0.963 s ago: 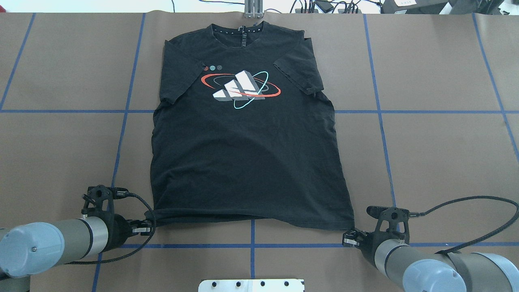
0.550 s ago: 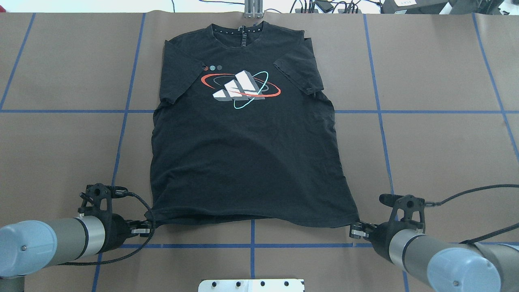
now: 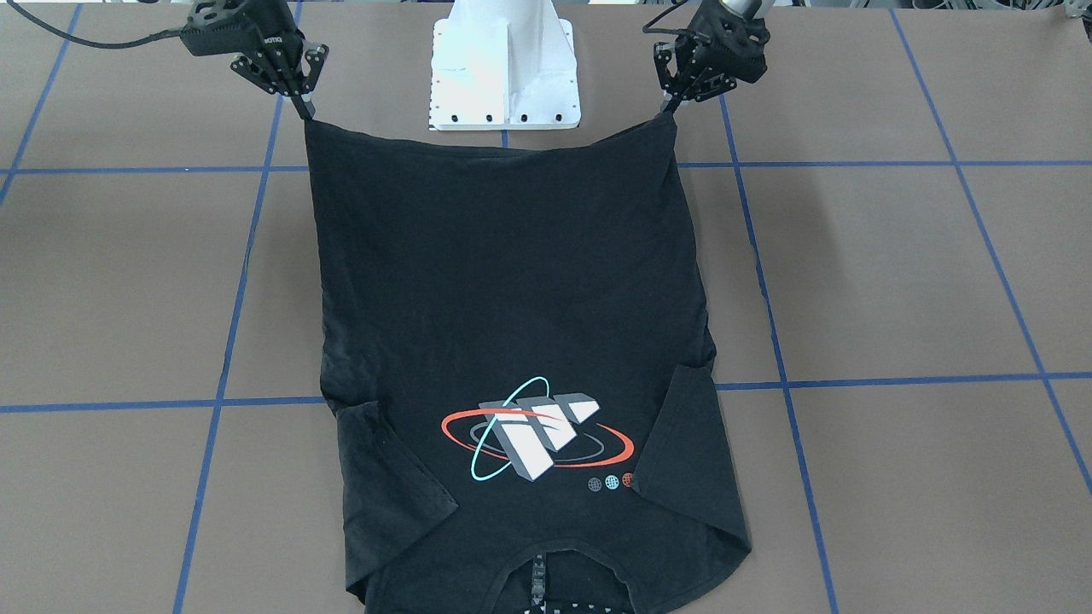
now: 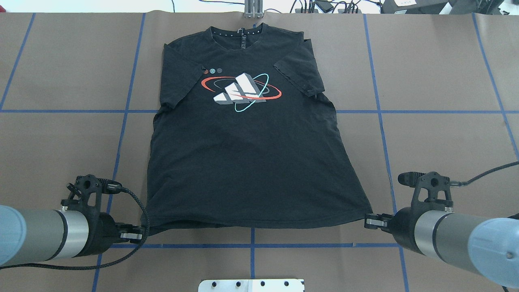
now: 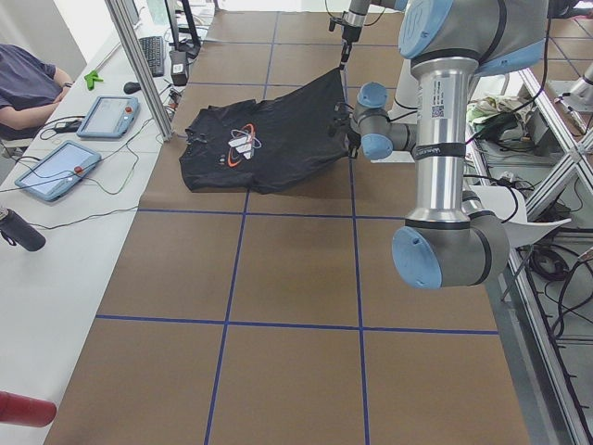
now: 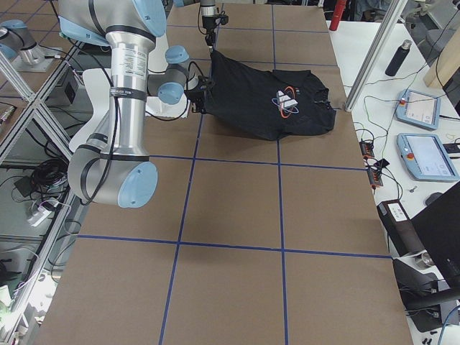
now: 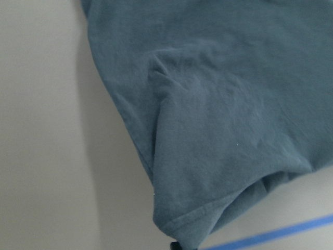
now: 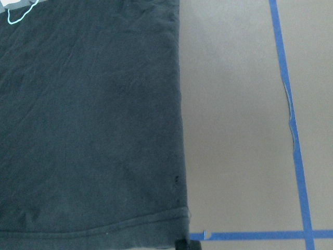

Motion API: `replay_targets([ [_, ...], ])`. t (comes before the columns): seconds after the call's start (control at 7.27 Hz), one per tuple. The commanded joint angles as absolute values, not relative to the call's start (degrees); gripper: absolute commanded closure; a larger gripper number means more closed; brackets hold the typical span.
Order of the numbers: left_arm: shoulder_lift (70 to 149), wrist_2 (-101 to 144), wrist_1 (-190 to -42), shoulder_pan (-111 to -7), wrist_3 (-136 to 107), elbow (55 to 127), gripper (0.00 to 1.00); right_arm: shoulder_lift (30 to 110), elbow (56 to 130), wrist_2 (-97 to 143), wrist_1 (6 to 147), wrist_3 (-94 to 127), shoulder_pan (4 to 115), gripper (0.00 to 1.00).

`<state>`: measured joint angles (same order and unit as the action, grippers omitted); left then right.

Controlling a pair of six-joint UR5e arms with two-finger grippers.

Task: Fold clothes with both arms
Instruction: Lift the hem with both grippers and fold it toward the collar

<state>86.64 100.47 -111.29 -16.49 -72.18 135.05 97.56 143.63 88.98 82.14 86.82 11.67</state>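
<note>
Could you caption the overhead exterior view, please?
Left gripper and right gripper hold the black T-shirt by its hem corners.

Brown table, blue tape grid; white side desk.

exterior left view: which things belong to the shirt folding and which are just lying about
Job in hand:
black T-shirt
left gripper, shut on a hem corner
right gripper, shut on the other hem corner

Lying about, on the side bench:
tablets
keyboard
dark bottle
</note>
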Motion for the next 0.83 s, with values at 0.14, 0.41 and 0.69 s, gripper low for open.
replay_targets([
  [0.14, 85.52, 101.6, -109.77, -12.6, -72.07, 138.07, 1.0, 97.91, 155.52, 90.09, 93.64, 86.04, 0.4, 1.0],
  [0.41, 85.95, 101.69, -109.34, -13.17, -72.33, 139.04, 1.0, 95.9, 158.91, 88.6, 97.55, 86.57, 0.94, 1.0],
  [0.69, 88.23, 102.04, -109.25, -17.37, -72.16, 137.21, 1.0, 87.76, 157.94, 88.42, 103.32, 86.14, 10.85, 1.0],
])
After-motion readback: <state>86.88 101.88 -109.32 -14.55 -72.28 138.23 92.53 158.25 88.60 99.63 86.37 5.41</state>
